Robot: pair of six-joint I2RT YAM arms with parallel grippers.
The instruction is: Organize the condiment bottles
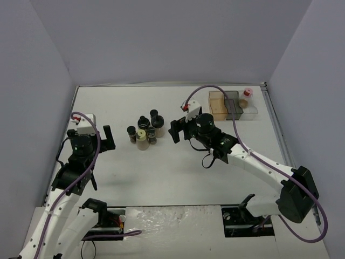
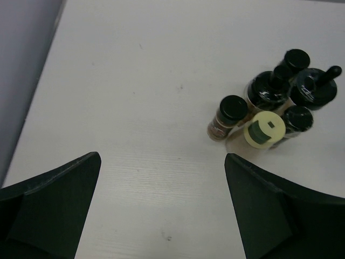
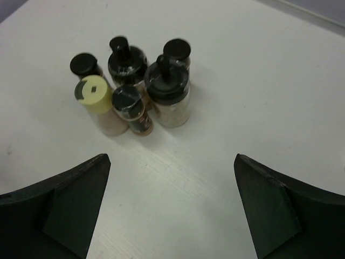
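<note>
surface: white table (image 1: pixel 161 178) | walls (image 1: pixel 161 38): pale lilac, three sides | bottles (image 1: pixel 143 133) clustered mid-table | left, right jaws apart

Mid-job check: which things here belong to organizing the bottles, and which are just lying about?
Job: black-capped bottles, clustered; yellow-capped bottle among them; pink-capped bottle at the compartment tray, which is probably the destination.
Not the job: purple cables on the arms; enclosure walls.
</note>
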